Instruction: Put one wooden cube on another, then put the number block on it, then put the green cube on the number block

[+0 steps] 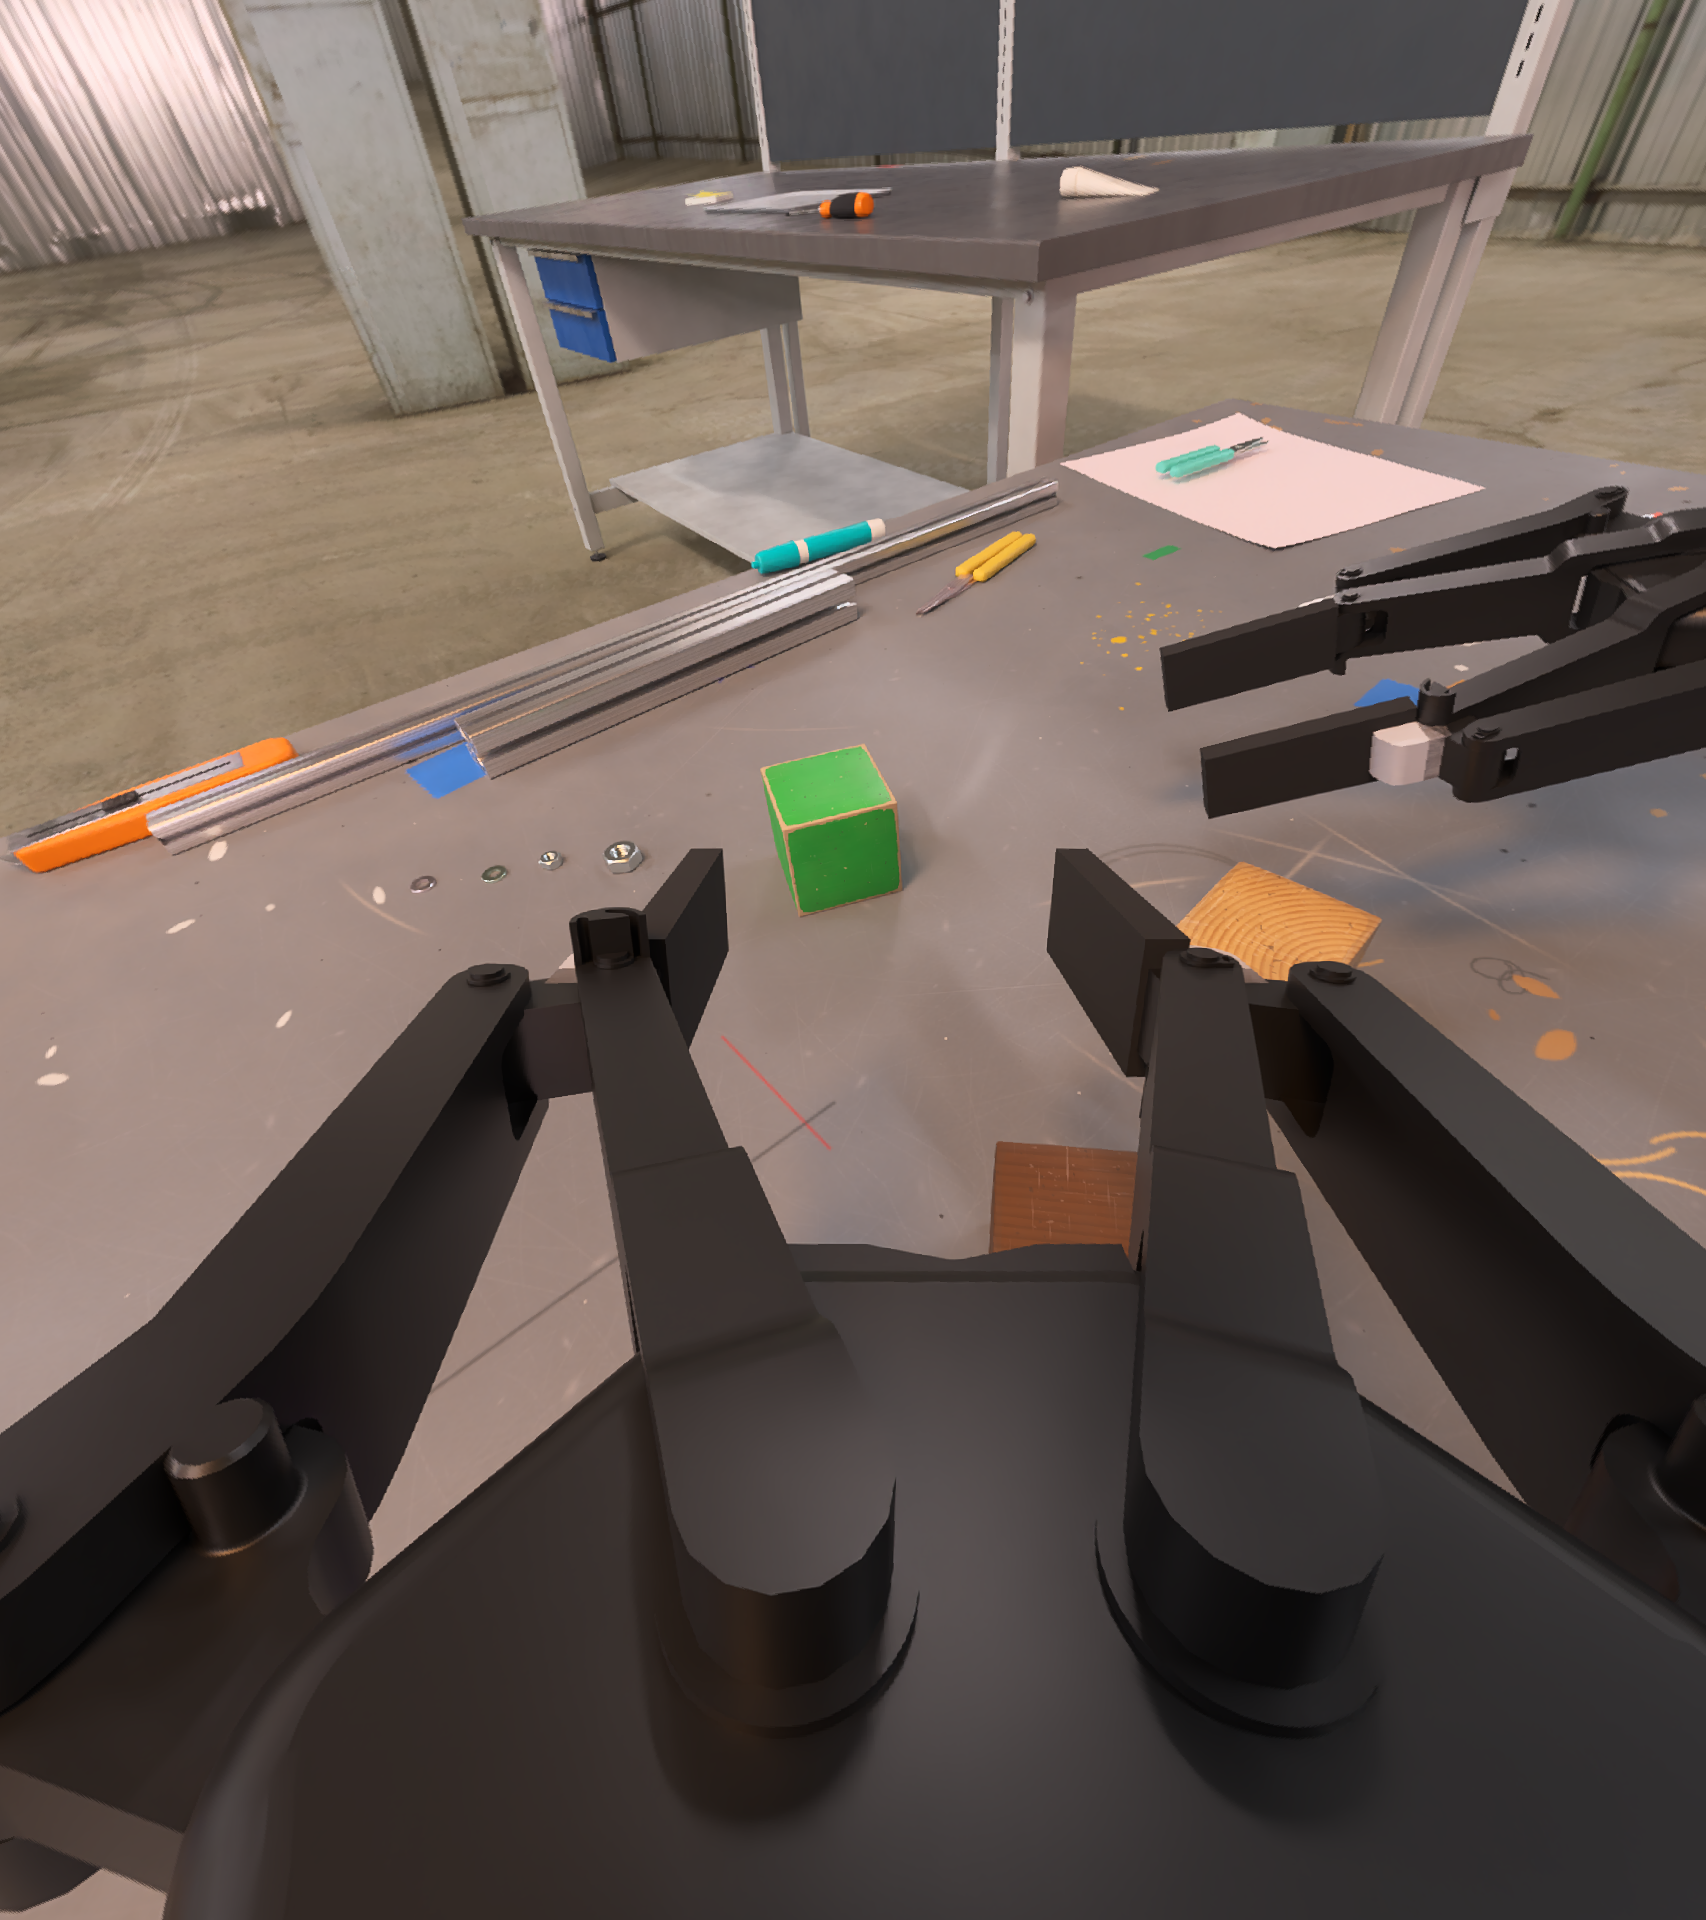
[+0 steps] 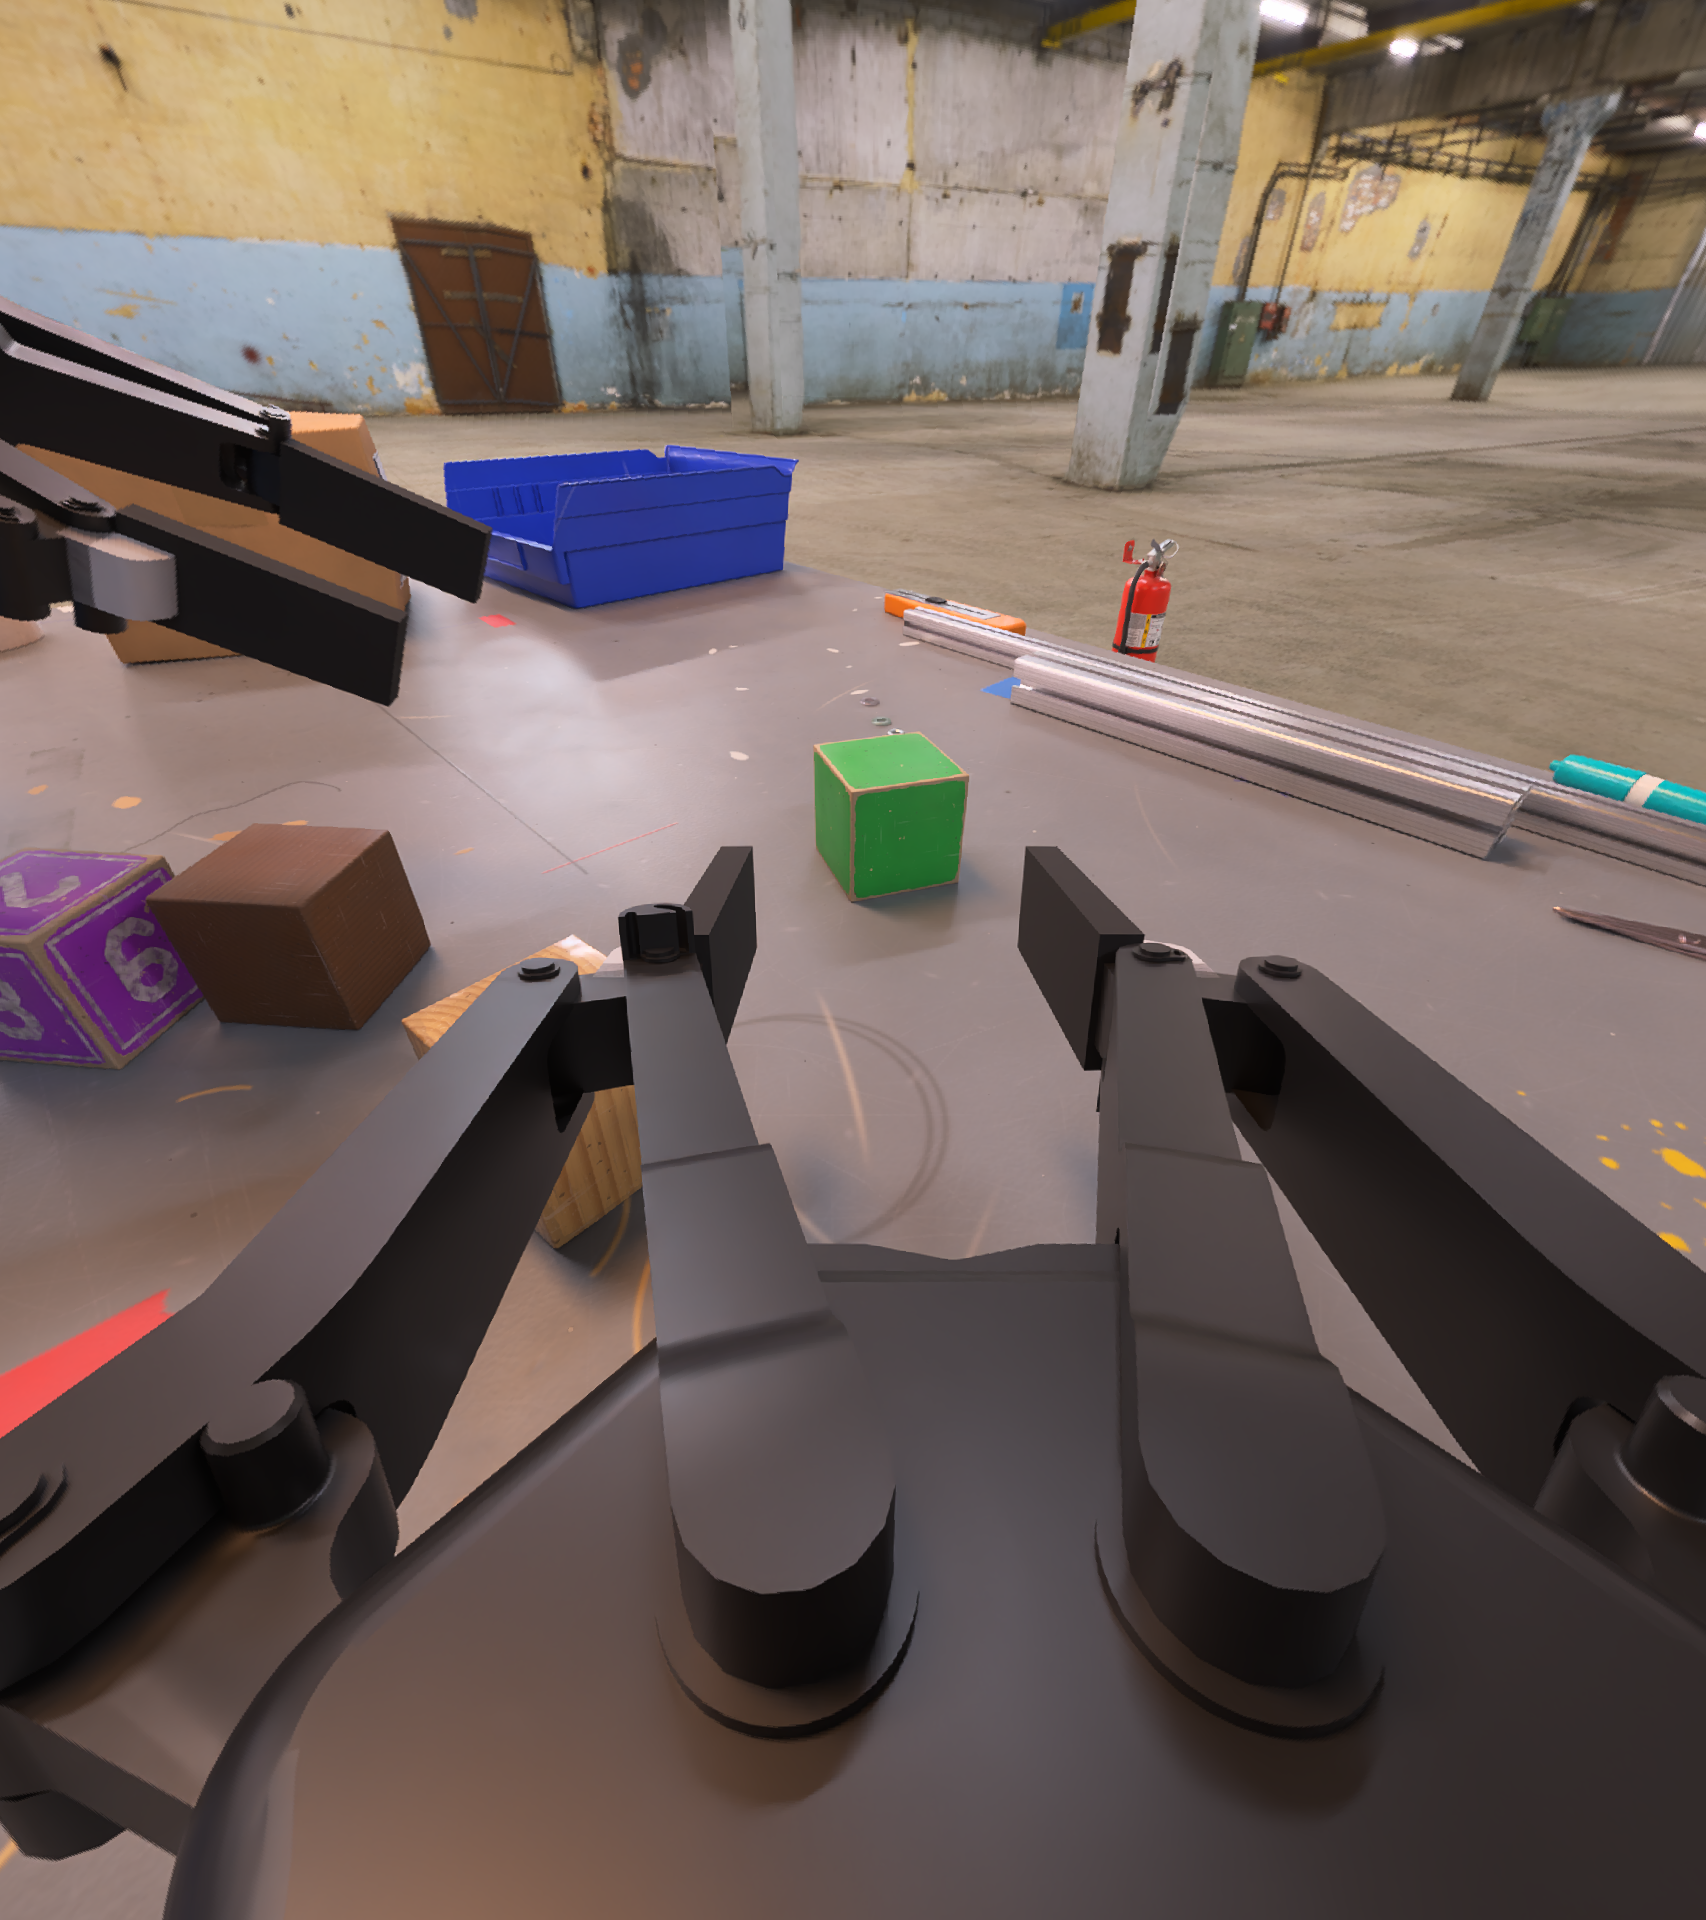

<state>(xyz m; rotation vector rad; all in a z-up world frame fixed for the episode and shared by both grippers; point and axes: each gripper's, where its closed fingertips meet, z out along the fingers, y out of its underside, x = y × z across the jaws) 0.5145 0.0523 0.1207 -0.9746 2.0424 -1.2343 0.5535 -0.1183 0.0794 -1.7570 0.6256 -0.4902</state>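
Your left gripper (image 1: pixel 888 940) hangs over the grey worktable (image 1: pixel 205 1091) with its jaws spread wide and nothing between them. Your right gripper (image 2: pixel 885 940) is the same: jaws apart, empty, above the tabletop.

All 4 blocks sit separately on the table; nothing is stacked. The green cube (image 2: pixel 890 816) stands alone just beyond the fingertips of both grippers, touching neither. In the right wrist view, the dark wooden cube (image 2: pixel 293 925) sits left of your right gripper, and the purple number block (image 2: pixel 38 956) is just beside it on its left; you cannot tell whether the 2 touch. The light wooden cube (image 2: pixel 589 1132) lies partly hidden behind the right gripper's left finger linkage, near the dark one. In the left wrist view, the light cube shows past the right finger, and a corner of the dark cube shows lower, between the fingers.

Along the table's far edge you have 2 aluminium rails (image 1: pixel 620 686), an orange utility knife (image 1: pixel 142 805), a teal marker (image 1: pixel 813 545) and yellow-handled scissors (image 1: pixel 984 561). A blue bin (image 2: pixel 620 520) and a cardboard box (image 2: pixel 236 540) stand farther back.
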